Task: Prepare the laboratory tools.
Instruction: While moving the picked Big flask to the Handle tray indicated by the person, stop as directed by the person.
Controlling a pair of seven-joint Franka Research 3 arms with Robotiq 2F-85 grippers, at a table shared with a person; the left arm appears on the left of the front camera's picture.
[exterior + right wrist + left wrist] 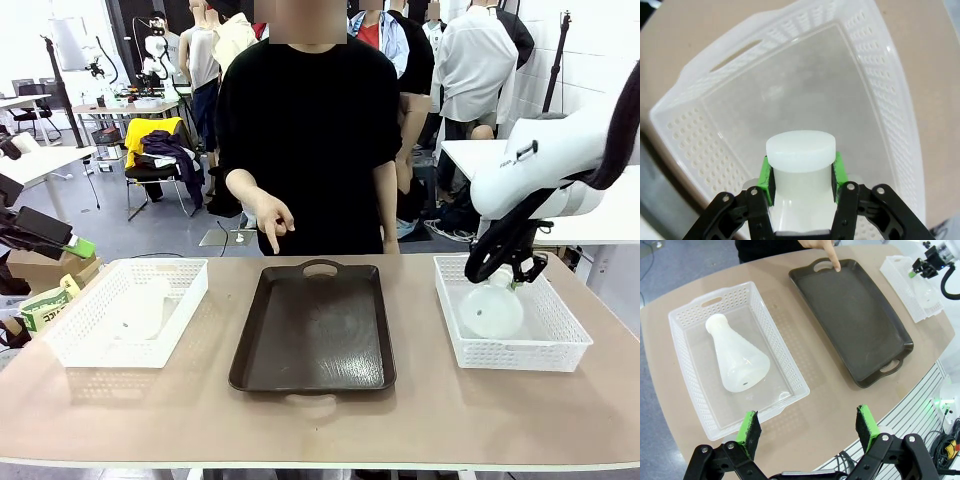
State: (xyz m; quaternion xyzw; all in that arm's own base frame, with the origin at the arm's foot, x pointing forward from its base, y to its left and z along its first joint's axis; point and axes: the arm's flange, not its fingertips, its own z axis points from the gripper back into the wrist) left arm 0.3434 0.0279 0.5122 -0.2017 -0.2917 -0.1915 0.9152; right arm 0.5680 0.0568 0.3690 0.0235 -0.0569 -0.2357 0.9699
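- The right gripper (801,176) is clamping its green pads (766,175) on either side of the narrow neck of the right flask (800,149), just below the flask's flat white top.
- From the front, the right gripper (517,272) is reaching down into the right basket (520,355), and the right flask (490,310) is sitting tilted inside the basket's walls, its wide base facing the robot's side.
- Whether that base is touching the basket floor cannot be told.
- The left gripper (810,432) is hovering with its jaws spread wide and nothing between them, above the table's (830,405) near edge.
- The left flask (737,360) is lying on its side in the left basket (677,340), its neck pointing towards the far end.
- The dark tray (315,320) is lying between the two baskets.
- The person's hand (270,215) is pointing one finger down at the tray's far end, beside the handle.
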